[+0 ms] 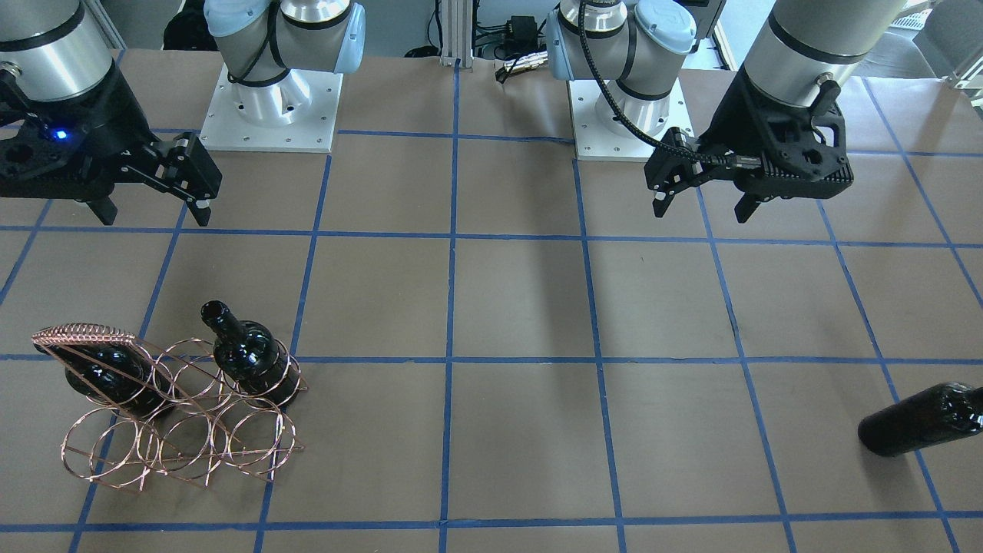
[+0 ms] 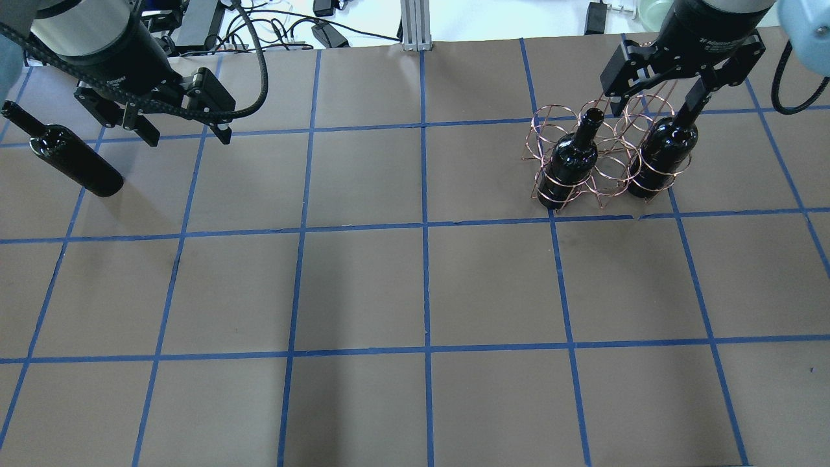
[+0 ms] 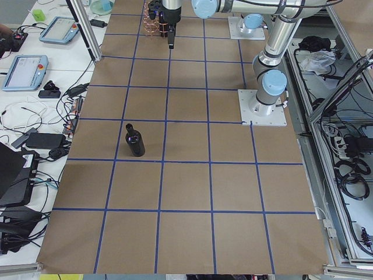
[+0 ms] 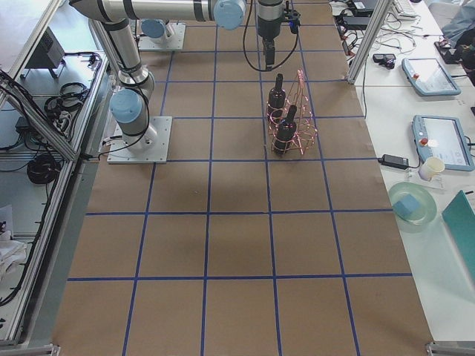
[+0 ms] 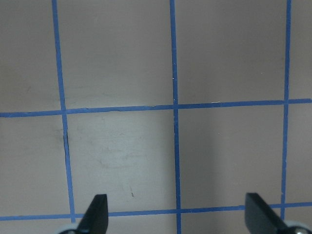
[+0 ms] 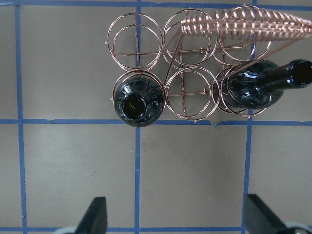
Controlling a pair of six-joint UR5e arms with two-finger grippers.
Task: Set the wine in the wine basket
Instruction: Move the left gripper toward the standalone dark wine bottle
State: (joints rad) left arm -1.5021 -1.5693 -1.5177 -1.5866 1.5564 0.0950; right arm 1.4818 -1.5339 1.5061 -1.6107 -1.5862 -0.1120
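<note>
I see both grippers spread wide and holding nothing: the left gripper (image 5: 175, 220) hangs over the bare table (image 5: 122, 63), the right gripper (image 6: 174, 218) above the wine basket (image 6: 234, 23). One bottle (image 6: 139, 100) and a second bottle (image 6: 253, 90) stand in the end rings of one basket row. The third bottle (image 3: 135, 143) stands upright on the table at the robot's left, apart from the left gripper.

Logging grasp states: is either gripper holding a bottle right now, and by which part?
Nothing is held. The left gripper and right gripper are both open and empty.
</note>
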